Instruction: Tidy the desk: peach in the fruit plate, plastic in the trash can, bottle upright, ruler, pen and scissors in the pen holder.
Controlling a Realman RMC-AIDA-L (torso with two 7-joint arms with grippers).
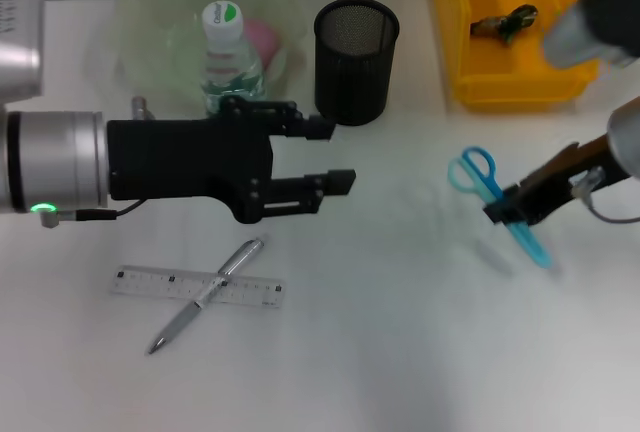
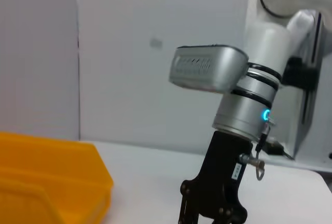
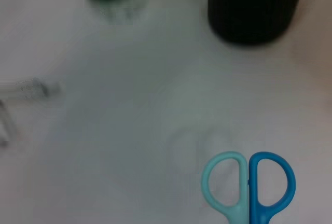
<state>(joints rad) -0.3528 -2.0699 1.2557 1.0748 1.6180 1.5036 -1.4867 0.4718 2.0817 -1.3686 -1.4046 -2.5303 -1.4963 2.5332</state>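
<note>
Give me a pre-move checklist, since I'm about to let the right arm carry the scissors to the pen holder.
1. Grip on scissors: ok; the right end effector is shut on the blades and the handles hang free.
2. Scissors off the desk: ok, a shadow lies beneath them in the head view.
3. Pen holder upright, mouth open: ok.
4. Path to the holder: not ok; the left end effector, open, sits just in front of it.
5. Bottle beside the holder: ok, upright, though close.
6. Pen and ruler: not ok, still crossed on the desk.
</note>
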